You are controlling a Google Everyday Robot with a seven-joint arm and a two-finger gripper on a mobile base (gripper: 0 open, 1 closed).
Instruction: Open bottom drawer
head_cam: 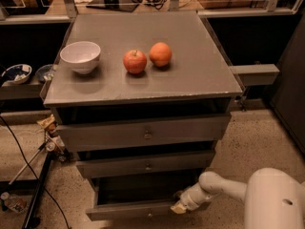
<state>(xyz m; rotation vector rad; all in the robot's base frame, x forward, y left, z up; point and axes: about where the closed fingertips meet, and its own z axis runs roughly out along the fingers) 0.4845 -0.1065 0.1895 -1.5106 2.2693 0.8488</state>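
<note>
Claw [180, 206] at right end of bottom drawer [128, 210], grip cannot be told, drawer interior in shadow

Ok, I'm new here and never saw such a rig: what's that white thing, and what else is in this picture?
The white thing is a robot's arm, seen by one camera looking down at a grey cabinet. The arm ends in a gripper, which sits at the right end of the bottom drawer. That drawer stands partly pulled out. On the cabinet's top are a white bowl, a red apple and an orange. Whether the gripper grasps the drawer, I cannot tell.
</note>
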